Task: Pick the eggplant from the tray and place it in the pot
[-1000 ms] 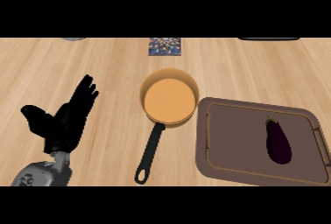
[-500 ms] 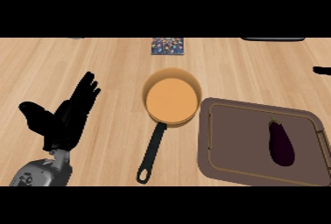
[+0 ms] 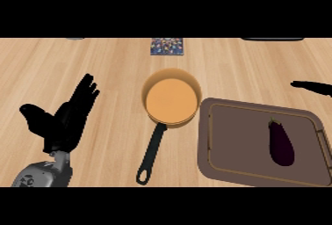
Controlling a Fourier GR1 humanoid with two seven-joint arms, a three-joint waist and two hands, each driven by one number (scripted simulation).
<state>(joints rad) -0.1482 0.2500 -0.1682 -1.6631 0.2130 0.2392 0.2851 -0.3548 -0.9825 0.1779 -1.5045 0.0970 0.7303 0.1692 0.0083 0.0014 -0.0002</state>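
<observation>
L hand (image 3: pixel 65 121) open, resting nr edge, holds nothing. Eggplant (image 3: pixel 281 141) lies in tray (image 3: pixel 227 145), untouched. Pot (image 3: pixel 171 100) just left of tray. R hand (image 3: pixel 314 87) at far right; can't tell its fingers. I judge: reach step; next, bring R hand down over eggplant.

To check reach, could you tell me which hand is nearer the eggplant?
The right hand, entering at the right edge above the tray; the left hand rests open far from the eggplant.
</observation>
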